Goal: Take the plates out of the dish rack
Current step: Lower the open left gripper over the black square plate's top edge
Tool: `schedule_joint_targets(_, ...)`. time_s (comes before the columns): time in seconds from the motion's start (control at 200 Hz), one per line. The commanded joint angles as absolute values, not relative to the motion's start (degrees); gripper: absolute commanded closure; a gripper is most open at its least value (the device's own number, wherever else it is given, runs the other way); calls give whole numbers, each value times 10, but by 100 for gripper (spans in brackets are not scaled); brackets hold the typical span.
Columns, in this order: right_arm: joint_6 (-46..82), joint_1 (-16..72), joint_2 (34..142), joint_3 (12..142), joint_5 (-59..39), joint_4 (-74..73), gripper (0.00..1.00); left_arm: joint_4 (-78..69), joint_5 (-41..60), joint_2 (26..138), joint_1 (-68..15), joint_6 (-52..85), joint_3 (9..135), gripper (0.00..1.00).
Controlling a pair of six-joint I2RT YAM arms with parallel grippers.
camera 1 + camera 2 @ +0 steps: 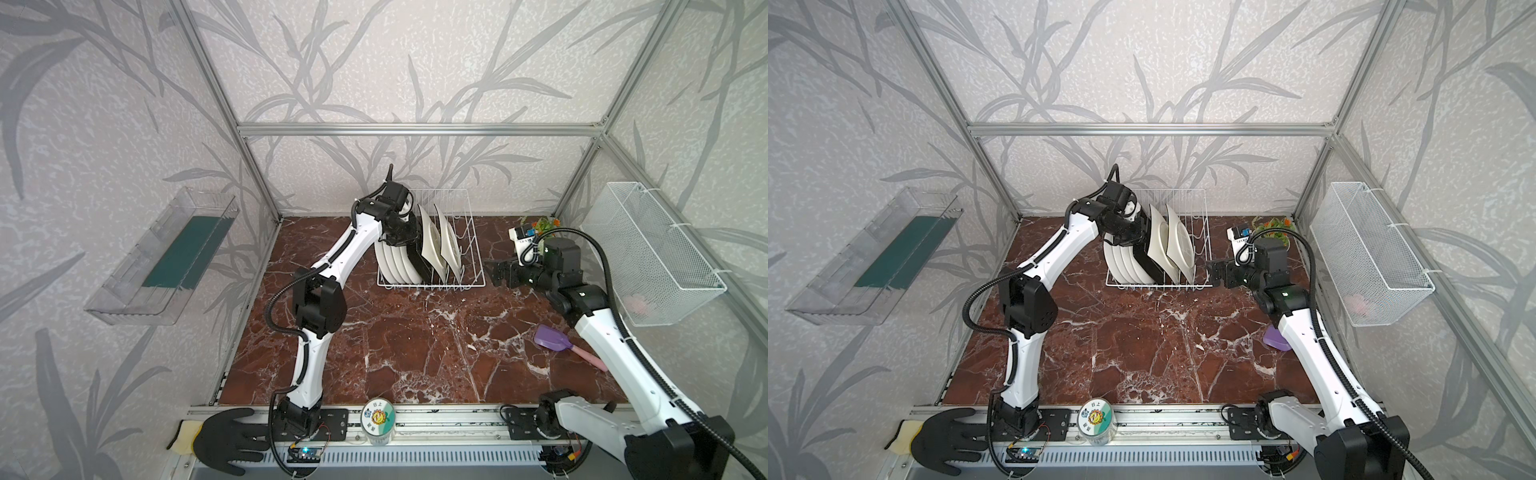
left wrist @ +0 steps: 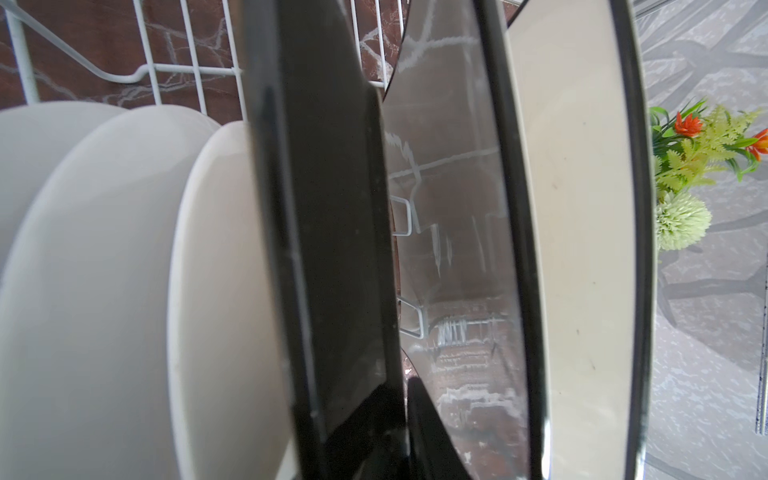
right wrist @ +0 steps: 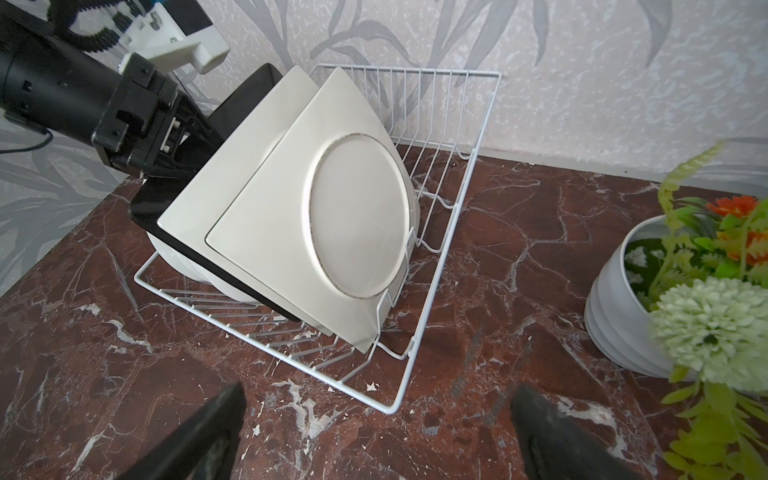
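Top views both show the dish rack at the back middle of the marble table. It is loaded with a row of round white plates on edge at its left end, then a black plate, then two cream square plates leaning over bare tines on the right. The left claw reaches in from the left above the round white plates and sits at the upper edge of the black plate; from this height its own body hides the jaws. The right claw hangs just beside the rack's right side, apart from it, with nothing in it. Left wrist view looks along the plates edge-on: the round white plates lie to one side, the black plate fills the middle, and the pale back of one of the cream square plates lies beyond. Two dark fingers stand close together where the black plate's rim meets them, but I cannot tell whether they pinch it. Right wrist view takes the dish rack from its right end. The nearest of the cream square plates shows its round foot ring, and the black plate stands behind with the left claw at its top corner. The right claw has its jaws spread wide with only table between them. A white pot of artificial flowers stands on the table near the rack.
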State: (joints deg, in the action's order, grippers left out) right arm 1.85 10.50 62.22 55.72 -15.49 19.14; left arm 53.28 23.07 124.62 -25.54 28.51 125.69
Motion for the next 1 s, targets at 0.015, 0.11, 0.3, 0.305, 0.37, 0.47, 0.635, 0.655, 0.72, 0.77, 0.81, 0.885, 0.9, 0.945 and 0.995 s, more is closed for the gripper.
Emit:
schedule_joint_targets(0.015, 14, 107, 624, 555, -154, 184, 1, 545, 240, 1263, -260, 286, 1274, 79)
schedule_joint_targets(0.11, 11, 107, 623, 553, -150, 188, 1, 541, 241, 1263, -260, 289, 1274, 81)
schedule_joint_targets(0.3, 10, 107, 623, 551, -148, 189, 1, 537, 247, 1266, -260, 292, 1275, 84)
schedule_joint_targets(0.305, 11, 107, 623, 551, -148, 189, 1, 537, 246, 1266, -261, 292, 1275, 85)
schedule_joint_targets(0.37, 10, 107, 623, 551, -148, 188, 1, 537, 247, 1267, -260, 293, 1275, 85)
schedule_joint_targets(0.47, 10, 107, 623, 551, -147, 187, 1, 538, 244, 1267, -260, 293, 1274, 90)
schedule_joint_targets(0.635, 14, 107, 630, 556, -152, 184, 1, 538, 246, 1265, -260, 294, 1274, 98)
schedule_joint_targets(0.655, 14, 107, 631, 557, -152, 184, 1, 538, 246, 1266, -260, 295, 1274, 99)
schedule_joint_targets(0.72, 14, 107, 633, 559, -151, 183, 1, 538, 247, 1264, -260, 296, 1274, 100)
schedule_joint_targets(0.77, 14, 107, 635, 562, -151, 184, 1, 538, 248, 1263, -259, 296, 1274, 100)
schedule_joint_targets(0.81, 14, 107, 635, 562, -152, 184, 1, 537, 248, 1263, -259, 297, 1275, 100)
schedule_joint_targets(0.885, 14, 107, 635, 562, -152, 184, 1, 535, 248, 1261, -260, 298, 1274, 100)
schedule_joint_targets(0.9, 14, 107, 634, 562, -152, 185, 1, 535, 248, 1260, -260, 298, 1274, 100)
schedule_joint_targets(0.945, 15, 107, 633, 562, -152, 185, 1, 532, 250, 1259, -260, 300, 1273, 100)
schedule_joint_targets(0.995, 15, 107, 631, 561, -151, 185, 1, 528, 253, 1257, -260, 301, 1271, 100)
